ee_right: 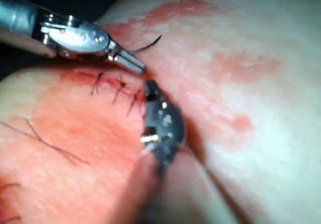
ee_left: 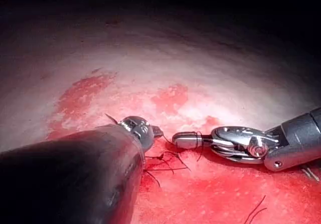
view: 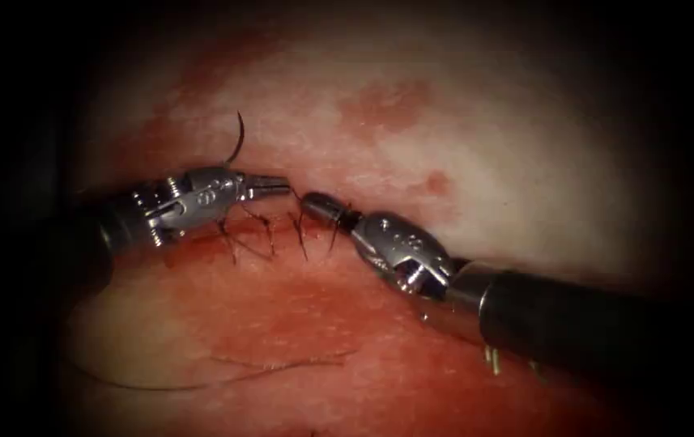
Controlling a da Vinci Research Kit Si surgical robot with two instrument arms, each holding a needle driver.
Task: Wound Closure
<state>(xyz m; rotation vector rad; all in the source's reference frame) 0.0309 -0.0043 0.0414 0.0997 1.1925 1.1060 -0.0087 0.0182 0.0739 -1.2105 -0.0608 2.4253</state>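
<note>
Right tool point(view: 314, 202) jaws closed, thread looped around them | left tool point(view: 278, 185) grips thread point(view: 238, 139) above cut point(view: 282, 231)

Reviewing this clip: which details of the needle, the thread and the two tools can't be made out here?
- Needle: its lower curve runs behind the left end effector in the endoscope view; where it ends can't be told.
- Needle in the left wrist view: the dark shaft covers most of it.
- Right end effector: whether it holds thread is too small to tell.
- Cut: the end effectors cover part of it.
</note>
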